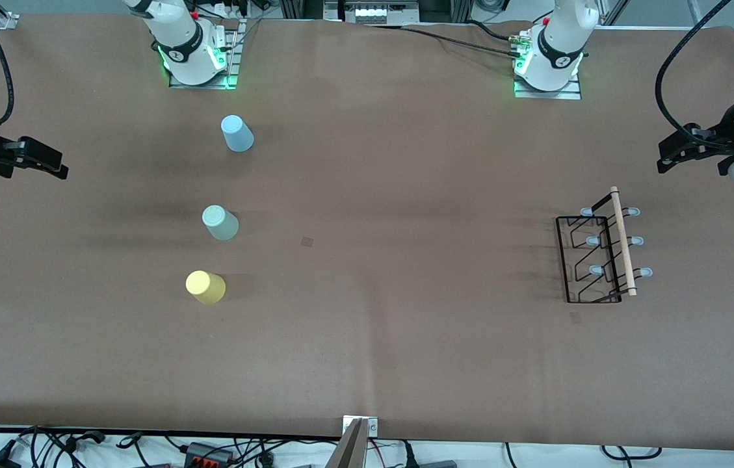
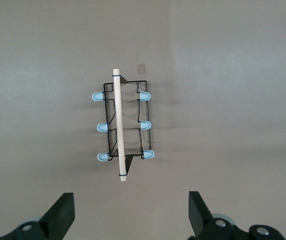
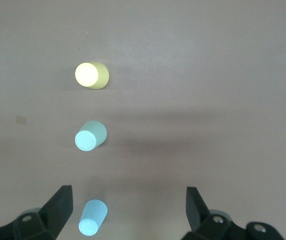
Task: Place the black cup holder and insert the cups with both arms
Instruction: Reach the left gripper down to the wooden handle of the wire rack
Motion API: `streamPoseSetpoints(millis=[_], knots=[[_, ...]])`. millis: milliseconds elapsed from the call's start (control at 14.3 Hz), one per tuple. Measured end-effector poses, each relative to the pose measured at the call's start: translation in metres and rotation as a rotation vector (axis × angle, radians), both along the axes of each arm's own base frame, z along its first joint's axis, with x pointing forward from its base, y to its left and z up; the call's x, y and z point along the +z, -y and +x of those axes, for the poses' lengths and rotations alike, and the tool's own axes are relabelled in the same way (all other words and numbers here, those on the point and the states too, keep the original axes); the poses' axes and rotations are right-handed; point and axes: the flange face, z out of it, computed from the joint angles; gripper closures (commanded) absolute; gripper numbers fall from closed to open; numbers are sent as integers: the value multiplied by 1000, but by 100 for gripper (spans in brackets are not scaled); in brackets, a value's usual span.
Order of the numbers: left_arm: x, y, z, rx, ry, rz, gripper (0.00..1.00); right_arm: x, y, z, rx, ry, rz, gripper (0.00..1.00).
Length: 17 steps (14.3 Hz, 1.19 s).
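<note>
Two black grippers hang released at the table's ends: our left gripper (image 2: 128, 220) above the thin black wire cup holder (image 1: 602, 253), which we should lift by its wooden rod; our right gripper (image 3: 128, 215) over blue (image 1: 237, 133), green (image 1: 220, 222) and yellow (image 1: 205, 286) plastic tumblers.

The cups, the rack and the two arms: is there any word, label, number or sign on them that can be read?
None can be read.
The blue cup, green cup, yellow cup and rack are plain.
Each arm base carries a small round mark, too small to read.
</note>
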Motion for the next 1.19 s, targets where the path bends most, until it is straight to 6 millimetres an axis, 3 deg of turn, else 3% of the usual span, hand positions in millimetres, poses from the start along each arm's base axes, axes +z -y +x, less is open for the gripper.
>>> streamPoseSetpoints(millis=[489, 699, 978, 1188], knots=[[0, 0, 0, 0, 1, 0, 0, -2, 0, 1, 0, -4, 0, 0], [-1, 0, 0, 0, -2, 0, 0, -20, 1, 8, 1, -39, 1, 0], [-19, 0, 6, 0, -39, 1, 0, -47, 0, 12, 3, -122, 4, 0], [-39, 1, 14, -1, -75, 1, 0, -52, -8, 9, 18, -158, 4, 0]])
